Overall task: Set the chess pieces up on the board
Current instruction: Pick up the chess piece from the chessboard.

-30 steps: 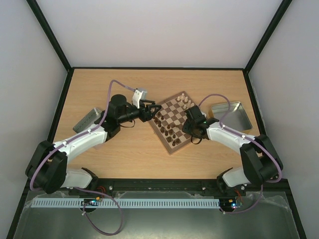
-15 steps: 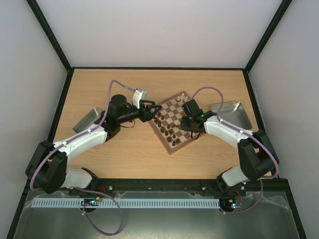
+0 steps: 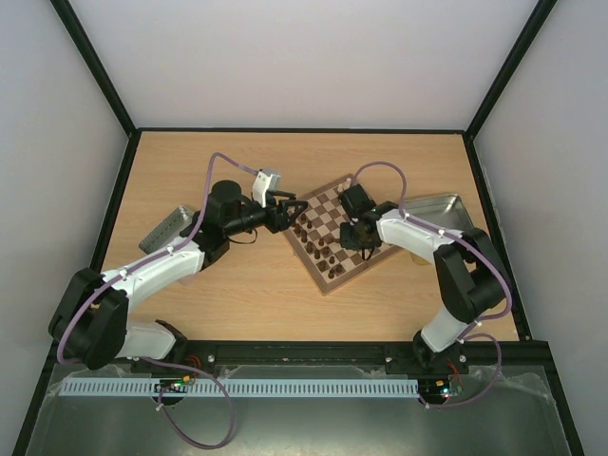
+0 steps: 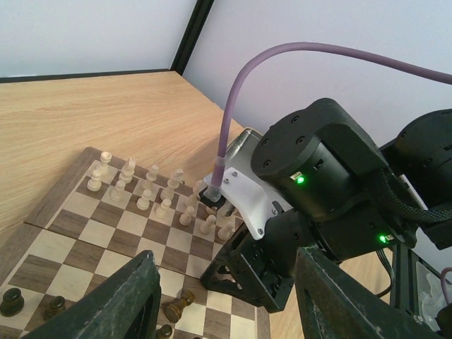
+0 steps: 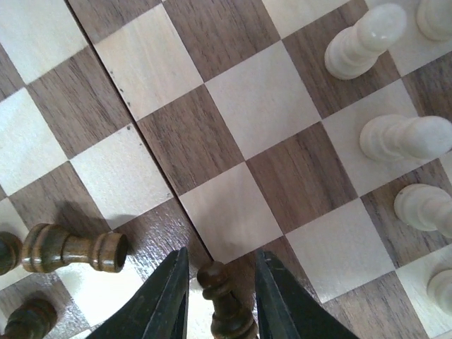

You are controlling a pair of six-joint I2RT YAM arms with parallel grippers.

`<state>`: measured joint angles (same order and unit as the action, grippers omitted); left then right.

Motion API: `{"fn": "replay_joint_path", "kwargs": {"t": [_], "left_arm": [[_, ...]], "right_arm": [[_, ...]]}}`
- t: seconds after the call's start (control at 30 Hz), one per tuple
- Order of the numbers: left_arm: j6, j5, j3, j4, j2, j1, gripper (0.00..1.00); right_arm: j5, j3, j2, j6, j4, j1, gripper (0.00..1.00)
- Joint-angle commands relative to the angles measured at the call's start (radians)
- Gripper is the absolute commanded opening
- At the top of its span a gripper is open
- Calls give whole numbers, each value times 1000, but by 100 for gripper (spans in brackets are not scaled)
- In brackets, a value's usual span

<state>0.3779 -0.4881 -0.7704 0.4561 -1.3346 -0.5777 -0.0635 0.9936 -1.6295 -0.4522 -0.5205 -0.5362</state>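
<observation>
The board [image 3: 334, 235] lies turned like a diamond at mid-table. Cream pieces [image 3: 350, 193] stand along its far corner, dark pieces [image 3: 323, 255] on the near side. My right gripper [image 3: 357, 234] is low over the board. In the right wrist view its jaws [image 5: 222, 300] stand open, narrowly on either side of a dark pawn [image 5: 224, 305], with a gap still showing on the left. A dark piece [image 5: 70, 248] lies toppled just left of them. My left gripper [image 3: 291, 211] hovers open and empty at the board's left corner; its fingers [image 4: 120, 296] frame the right arm's wrist.
A grey tin [image 3: 168, 228] lies at the left, beside the left arm. A silver tin [image 3: 442, 215] sits at the right, partly behind the right arm. Cream pieces [image 5: 402, 138] stand about two squares right of the right gripper's jaws. Another dark piece [image 4: 176, 305] lies on its side.
The right arm has swung left over the board, and its jaws have narrowed around a dark pawn. The left arm has stayed put.
</observation>
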Motion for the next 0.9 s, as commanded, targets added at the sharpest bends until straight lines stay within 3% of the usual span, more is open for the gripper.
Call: {"fn": "replay_joint_path", "kwargs": {"t": [0.0,0.5,0.67,0.87], "left_arm": [[-16,-1,14,7,19,0,54],[-19,-2,15,4,23,0,54],[-17,3,17,0,27,-1,54],[-12,9,15,0,31,0,54]], "right_arm": [[35,39,-31,56,-72,-2,24],[68,94,-90,80,-98,-1,7],[90,80,-27,41,-46,-2,8],[110,-8,89,-1,130,-2,12]]}}
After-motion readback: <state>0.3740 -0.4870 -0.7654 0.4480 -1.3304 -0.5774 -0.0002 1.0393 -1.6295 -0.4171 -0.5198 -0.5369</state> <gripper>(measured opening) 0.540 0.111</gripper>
